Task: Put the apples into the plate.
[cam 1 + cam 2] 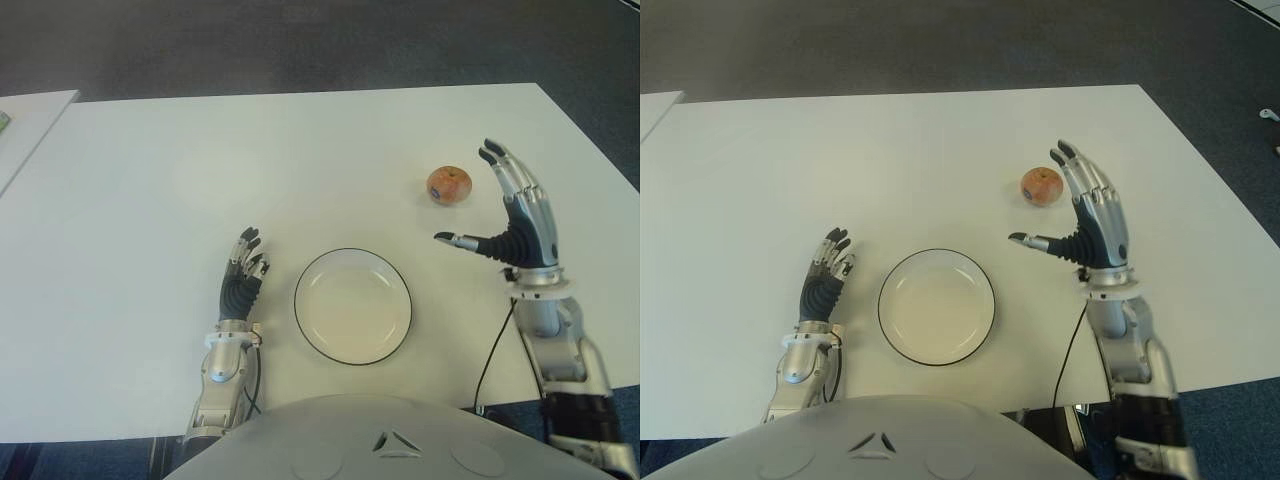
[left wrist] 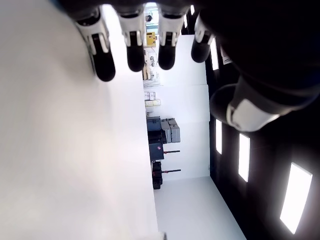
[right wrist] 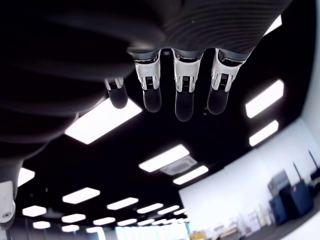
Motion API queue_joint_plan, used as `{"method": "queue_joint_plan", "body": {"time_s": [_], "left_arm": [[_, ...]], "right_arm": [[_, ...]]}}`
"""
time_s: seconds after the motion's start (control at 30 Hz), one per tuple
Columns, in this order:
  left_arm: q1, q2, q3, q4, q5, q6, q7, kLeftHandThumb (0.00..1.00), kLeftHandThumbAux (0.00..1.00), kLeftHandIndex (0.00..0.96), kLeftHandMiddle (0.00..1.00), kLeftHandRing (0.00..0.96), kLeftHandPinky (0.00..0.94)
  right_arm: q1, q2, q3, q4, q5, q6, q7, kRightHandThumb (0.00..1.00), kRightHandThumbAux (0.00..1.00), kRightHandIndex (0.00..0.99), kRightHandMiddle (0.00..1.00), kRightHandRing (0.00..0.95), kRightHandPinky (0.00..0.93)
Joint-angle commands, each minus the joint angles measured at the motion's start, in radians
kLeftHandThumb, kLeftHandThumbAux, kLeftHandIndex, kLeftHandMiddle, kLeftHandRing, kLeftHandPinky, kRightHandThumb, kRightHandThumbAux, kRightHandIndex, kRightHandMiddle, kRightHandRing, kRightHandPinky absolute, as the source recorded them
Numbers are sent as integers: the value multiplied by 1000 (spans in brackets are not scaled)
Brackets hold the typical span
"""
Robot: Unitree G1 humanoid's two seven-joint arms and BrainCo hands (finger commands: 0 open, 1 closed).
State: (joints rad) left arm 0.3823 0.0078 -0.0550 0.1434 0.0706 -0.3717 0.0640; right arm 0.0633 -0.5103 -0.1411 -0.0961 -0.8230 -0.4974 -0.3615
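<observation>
One red-orange apple [image 1: 449, 185] lies on the white table [image 1: 180, 180], to the right and beyond the plate. The white plate [image 1: 352, 305] with a dark rim sits near the front edge and holds nothing. My right hand [image 1: 510, 215] is raised just right of the apple, fingers spread and thumb stretched toward the plate, apart from the fruit. In the right wrist view its fingertips [image 3: 182, 107] hold nothing. My left hand [image 1: 243, 275] shows left of the plate with its fingers loosely extended and holding nothing.
A second white table edge [image 1: 30, 120] shows at the far left. Dark carpet [image 1: 300, 45] lies beyond the table. A black cable [image 1: 492, 360] hangs by my right forearm near the front edge.
</observation>
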Motion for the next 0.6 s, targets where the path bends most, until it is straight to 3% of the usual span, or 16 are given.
{"method": "queue_joint_plan", "body": {"time_s": [0.03,0.23,0.47,0.6], "left_arm": [[20,6,-5,95,14,76,-9,71,513,48,90,107,163],[11,3,-1,109,24,73,2,67,506,46,96,112,170],[1,4,7,131,19,63,4,67,499,51,96,107,155],[0,3,8,133,17,58,4,76,522,45,90,100,155]], "right_arm": [[-103,-53,71,89,-164,83,-28,402,509,86,92,88,97],[-288,-64,215,309,-309,203,-74,456,474,93,76,57,66],[-425,-88,331,565,-317,232,-97,438,395,65,31,6,6],[-465,-102,372,638,-298,230,-108,406,346,43,10,1,1]]}}
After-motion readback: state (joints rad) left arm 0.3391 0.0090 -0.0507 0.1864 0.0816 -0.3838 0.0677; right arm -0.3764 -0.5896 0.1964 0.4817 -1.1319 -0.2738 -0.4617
